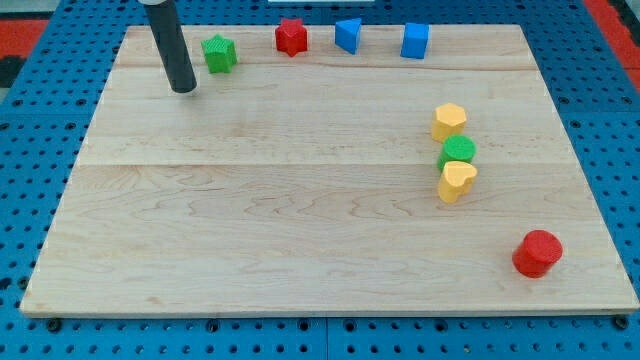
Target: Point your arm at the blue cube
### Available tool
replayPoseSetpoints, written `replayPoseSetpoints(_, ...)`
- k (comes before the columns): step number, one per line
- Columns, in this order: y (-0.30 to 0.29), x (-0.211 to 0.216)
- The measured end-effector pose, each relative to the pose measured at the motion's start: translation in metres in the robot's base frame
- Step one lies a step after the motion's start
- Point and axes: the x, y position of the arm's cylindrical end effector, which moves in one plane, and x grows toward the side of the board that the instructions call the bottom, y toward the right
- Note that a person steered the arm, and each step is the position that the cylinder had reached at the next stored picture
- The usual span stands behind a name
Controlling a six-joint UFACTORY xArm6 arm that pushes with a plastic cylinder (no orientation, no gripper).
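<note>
The blue cube [415,40] stands near the board's top edge, right of centre. Another blue block [347,34], more wedge-like, sits just to its left. My tip [183,89] rests on the board at the upper left, far to the left of the blue cube. A green star-shaped block [219,53] lies just to the right of the rod, above the tip.
A red star-shaped block [291,37] sits between the green star and the blue blocks. On the right, a yellow block [449,121], a green cylinder [458,152] and a yellow heart [457,181] form a column. A red cylinder [538,253] lies at the lower right. The wooden board [300,220] lies on a blue pegboard.
</note>
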Motion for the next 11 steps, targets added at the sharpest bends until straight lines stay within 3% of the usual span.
replayPoseSetpoints(1, 0.023, -0.032)
replayPoseSetpoints(4, 0.054, -0.061)
replayPoseSetpoints(5, 0.109, -0.014)
replayPoseSetpoints(8, 0.287, -0.042)
replayPoseSetpoints(11, 0.329, -0.067)
